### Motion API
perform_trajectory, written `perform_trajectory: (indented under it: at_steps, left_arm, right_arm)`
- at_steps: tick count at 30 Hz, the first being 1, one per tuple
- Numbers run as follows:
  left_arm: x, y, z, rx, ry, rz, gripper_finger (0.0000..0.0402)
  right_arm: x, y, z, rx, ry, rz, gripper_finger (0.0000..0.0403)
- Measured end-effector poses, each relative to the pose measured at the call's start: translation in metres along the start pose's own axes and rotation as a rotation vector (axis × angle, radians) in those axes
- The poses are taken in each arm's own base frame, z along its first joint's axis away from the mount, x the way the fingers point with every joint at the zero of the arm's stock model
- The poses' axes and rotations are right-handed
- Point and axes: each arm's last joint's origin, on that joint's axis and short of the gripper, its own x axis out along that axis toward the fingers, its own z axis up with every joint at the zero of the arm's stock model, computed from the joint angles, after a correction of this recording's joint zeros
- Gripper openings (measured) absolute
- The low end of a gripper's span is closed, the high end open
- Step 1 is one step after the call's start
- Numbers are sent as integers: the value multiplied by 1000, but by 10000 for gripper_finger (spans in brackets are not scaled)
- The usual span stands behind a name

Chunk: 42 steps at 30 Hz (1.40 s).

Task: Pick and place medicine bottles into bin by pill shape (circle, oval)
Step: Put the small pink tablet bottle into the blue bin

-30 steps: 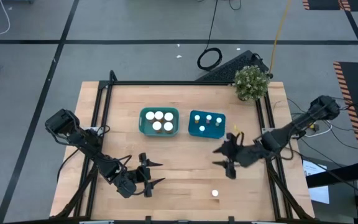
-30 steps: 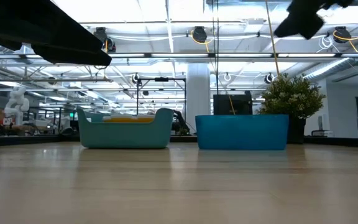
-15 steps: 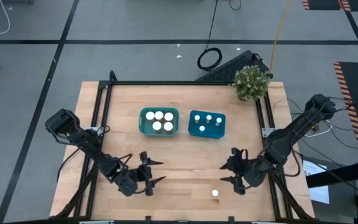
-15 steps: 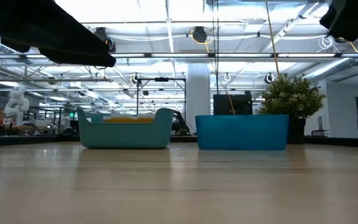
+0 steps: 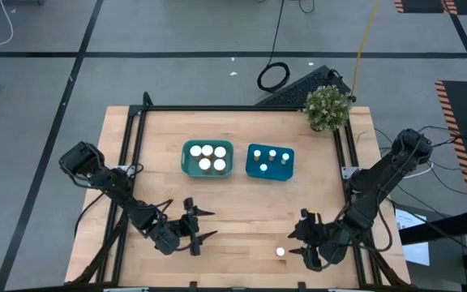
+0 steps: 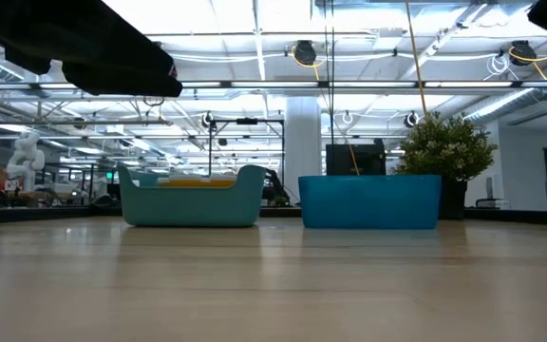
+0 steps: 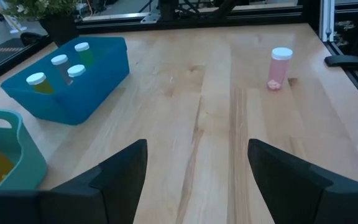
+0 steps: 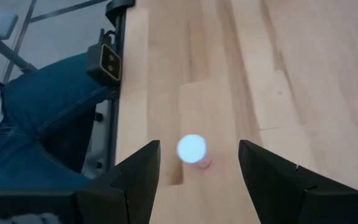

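I have the right gripper close over the last loose bottle, which stands alone on the table near its front edge, on the right side. The fingers are about half open. In the right wrist view the white cap sits between my two fingers, a little nearer to one of them than to the other, and I cannot tell how high the fingertips are above the cap.

To do this step well, I think I must first center the cap between the fingers, then go down slowly until the pads are beside the body of the bottle and not only the cap. The bottle is light and stands free, so a touch from one finger alone could knock it over toward the edge.

The left gripper waits with open fingers at the front left of the table.

Farther back, the teal bin holds bottles with large caps, and the blue bin beside it holds smaller ones. Beyond them the plant stands at the far right corner.
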Motion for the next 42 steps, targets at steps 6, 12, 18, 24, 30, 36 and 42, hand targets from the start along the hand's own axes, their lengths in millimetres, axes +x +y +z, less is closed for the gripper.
perform_trajectory:
  at_steps: [6, 12, 18, 24, 30, 36, 42]
  left_arm:
    - [0, 0, 0, -1, -3, -1, 278]
    - [0, 0, 0, 3, -3, -1, 278]
    - [0, 0, 2, 22, -14, -4, 278]
    - [0, -1, 4, 48, -33, -9, 278]
    - [0, -1, 4, 61, -34, -9, 278]
    - [0, -1, 5, 62, -34, -9, 278]
    - [0, -1, 4, 72, -31, -19, 278]
  right_arm:
    - [4, 14, -1, 13, 10, 15, 212]
    - [12, 20, -1, -9, 27, 6, 212]
    - [26, 21, -9, -32, 111, 10, 212]
    - [31, 21, -10, -43, 117, 3, 212]
    - [45, 18, -11, -110, 120, -15, 212]
    - [61, 13, -11, -182, 133, -41, 212]
    - [63, 12, -10, -190, 147, -28, 212]
